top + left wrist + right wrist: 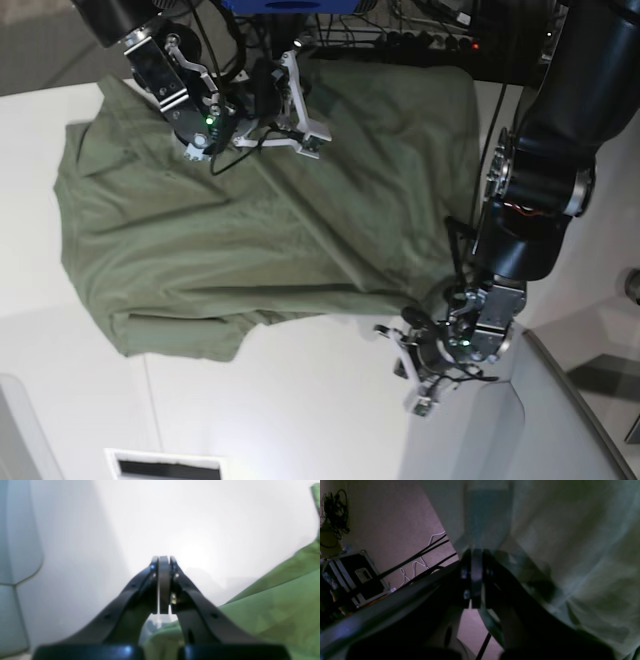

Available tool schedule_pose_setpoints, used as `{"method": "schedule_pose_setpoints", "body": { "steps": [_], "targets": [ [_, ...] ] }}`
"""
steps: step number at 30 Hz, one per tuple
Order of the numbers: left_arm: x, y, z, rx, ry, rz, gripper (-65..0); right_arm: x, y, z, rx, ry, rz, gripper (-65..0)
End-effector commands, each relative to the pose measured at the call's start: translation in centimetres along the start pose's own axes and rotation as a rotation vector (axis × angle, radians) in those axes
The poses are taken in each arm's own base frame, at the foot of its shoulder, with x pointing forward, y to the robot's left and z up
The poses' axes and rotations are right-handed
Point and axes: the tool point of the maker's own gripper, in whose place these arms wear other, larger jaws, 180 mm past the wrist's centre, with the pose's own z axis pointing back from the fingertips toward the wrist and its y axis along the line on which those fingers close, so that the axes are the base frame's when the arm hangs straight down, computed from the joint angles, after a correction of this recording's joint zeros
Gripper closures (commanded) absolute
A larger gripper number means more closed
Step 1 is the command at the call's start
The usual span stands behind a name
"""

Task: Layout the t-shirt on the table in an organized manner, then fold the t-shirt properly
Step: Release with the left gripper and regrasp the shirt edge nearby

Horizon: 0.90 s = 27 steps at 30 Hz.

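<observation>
— How does the t-shirt look now?

— It is olive green and lies spread over the white table, with many wrinkles. Its near edge is folded under a little, and the far edge hangs past the table's back border.

— And the right gripper?

— It is at the shirt's far edge. Its jaws are together, in front of the cloth; I think they pinch nothing.

— The left gripper?

— Its jaws are pressed together on nothing, above bare table just beside the shirt's near corner.
</observation>
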Motion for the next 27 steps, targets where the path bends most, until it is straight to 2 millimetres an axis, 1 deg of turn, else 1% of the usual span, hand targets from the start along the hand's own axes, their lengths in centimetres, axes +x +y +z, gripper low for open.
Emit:
{"method": "schedule_pose_setpoints", "body": {
  "steps": [1, 2, 3, 4, 6, 9, 11, 12, 13, 15, 17, 18, 20, 21, 23, 24, 27],
  "targets": [
    [3.4, 0.4, 0.5, 0.004, -0.061, -0.022, 0.0, -0.4, -1.8, 0.8, -0.075, 0.044, 0.022, -2.3],
    [2.5, -0.4, 0.7, -0.004, -0.023, -0.039, 0.0, 0.1, -1.9, 1.2, -0.083, 0.039, 0.031, -2.3],
    [2.2, -1.2, 1.1, -0.010, -0.009, -0.059, 0.0, 0.5, -2.0, 1.5, -0.092, 0.033, 0.040, -2.3],
    [1.5, -2.0, 1.8, -0.015, 0.004, -0.082, 0.0, 1.3, -2.4, 2.1, -0.108, 0.022, 0.054, -2.3],
    [-0.7, -2.9, 3.7, -0.010, 0.032, -0.139, 0.0, 2.5, -2.6, 3.2, -0.132, -0.002, 0.079, -2.3],
    [-4.6, -4.7, 6.7, -0.019, 0.079, -0.193, 0.0, 4.4, -3.1, 5.0, -0.173, -0.038, 0.117, -2.3],
    [-7.7, -5.4, 8.4, -0.028, 0.121, -0.215, 0.0, 4.9, -3.4, 5.7, -0.194, -0.038, 0.131, -2.3],
    [-9.5, -5.8, 9.0, -0.037, 0.149, -0.220, 0.0, 5.2, -3.6, 6.1, -0.203, -0.041, 0.137, -2.3],
    [-11.4, -5.5, 9.8, -0.033, 0.179, -0.215, 0.0, 5.5, -3.8, 6.2, -0.208, -0.046, 0.141, -2.3],
    [-14.1, -4.3, 11.0, -0.005, 0.220, -0.168, 0.0, 6.1, -4.3, 6.6, -0.220, -0.057, 0.147, -2.3],
    [-16.4, -2.4, 12.5, 0.047, 0.253, -0.098, 0.0, 7.6, -4.7, 7.1, -0.231, -0.096, 0.159, -2.3],
    [-17.1, -1.7, 13.1, 0.069, 0.262, -0.075, 0.0, 8.0, -4.8, 7.1, -0.231, -0.109, 0.160, -2.3],
    [-19.2, -0.5, 14.7, 0.101, 0.294, -0.054, 0.0, 8.5, -5.8, 6.9, -0.234, -0.110, 0.154, -2.3],
    [-19.9, -0.2, 15.5, 0.106, 0.308, -0.059, 0.0, 8.9, -5.9, 6.4, -0.223, -0.109, 0.144, -2.3],
    [-21.2, -0.6, 16.7, 0.105, 0.328, -0.065, 0.0, 9.3, -6.3, 5.3, -0.200, -0.103, 0.122, -2.3],
    [-21.4, -0.7, 17.2, 0.103, 0.330, -0.073, 0.0, 9.1, -6.6, 4.7, -0.189, -0.102, 0.108, -2.3],
    [-22.0, -0.7, 18.7, 0.116, 0.333, -0.078, 0.0, 9.6, -6.3, 3.2, -0.150, -0.120, 0.080, -2.3]
  ]
}}
